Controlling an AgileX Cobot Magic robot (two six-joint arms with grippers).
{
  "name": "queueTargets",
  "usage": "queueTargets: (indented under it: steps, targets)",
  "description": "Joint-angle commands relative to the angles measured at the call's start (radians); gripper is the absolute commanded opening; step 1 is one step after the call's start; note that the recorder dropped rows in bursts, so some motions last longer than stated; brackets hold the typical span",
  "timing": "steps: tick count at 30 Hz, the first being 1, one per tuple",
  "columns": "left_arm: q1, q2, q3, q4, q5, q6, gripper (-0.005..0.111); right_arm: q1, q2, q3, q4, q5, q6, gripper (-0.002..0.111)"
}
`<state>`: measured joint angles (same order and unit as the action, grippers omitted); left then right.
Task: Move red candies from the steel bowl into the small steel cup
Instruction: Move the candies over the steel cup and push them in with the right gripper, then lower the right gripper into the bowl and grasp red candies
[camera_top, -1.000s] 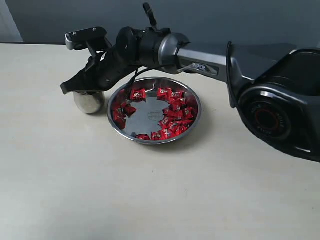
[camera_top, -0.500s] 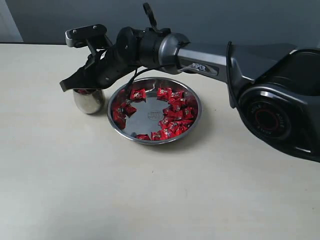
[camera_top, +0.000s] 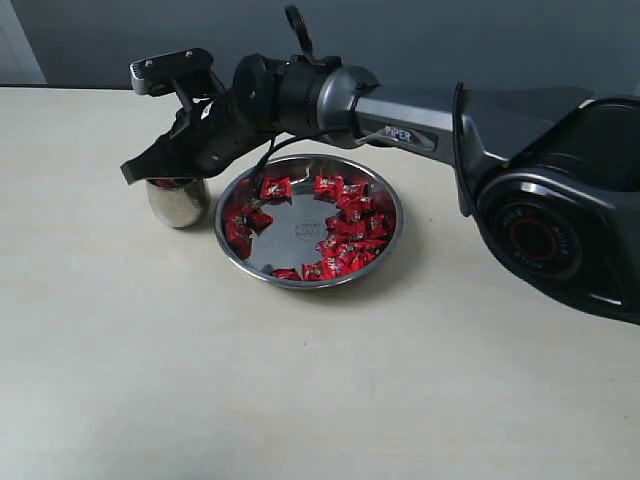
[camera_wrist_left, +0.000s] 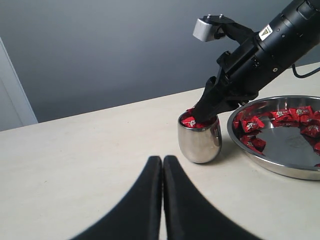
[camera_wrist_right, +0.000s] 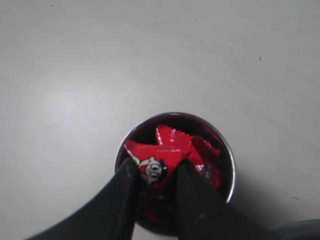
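Note:
The small steel cup stands left of the steel bowl and is heaped with red candies. My right gripper reaches across the bowl, its tips dipping into the cup's mouth. In the right wrist view this right gripper is partly open and empty over a red candy with a small face mark, which shows between its fingers. Many red candies lie round the bowl's right and left sides. My left gripper is shut and empty, well above the table, facing the cup.
The right arm's forearm spans above the far rim of the bowl, with its large base at the right. A grey wall backs the beige table.
The right gripper is still at the cup's mouth, and red candies show at the rim. Cup and bowl have not moved.

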<state>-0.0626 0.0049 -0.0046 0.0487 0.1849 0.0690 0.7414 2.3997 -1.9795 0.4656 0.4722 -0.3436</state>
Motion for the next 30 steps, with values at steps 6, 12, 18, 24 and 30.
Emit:
queueTargets:
  steps: [6,12,18,24,30]
  targets:
    - [0.001,-0.005,0.005,-0.006,-0.003,-0.002,0.002,-0.004,-0.002,-0.001,-0.013,-0.023,-0.004,0.05]
    - [0.001,-0.005,0.005,-0.006,-0.003,-0.002,0.002,-0.004,-0.002,-0.001,-0.014,-0.037,-0.004,0.049]
    - [0.001,-0.005,0.005,-0.006,-0.003,-0.002,0.002,-0.004,-0.009,-0.001,-0.039,-0.042,-0.004,0.049]
    - [0.001,-0.005,0.005,-0.006,-0.003,-0.002,0.002,-0.02,-0.056,-0.001,-0.06,0.004,0.004,0.049]
    - [0.001,-0.005,0.005,-0.006,-0.003,-0.002,0.002,-0.044,-0.118,-0.001,-0.139,0.178,0.005,0.049]
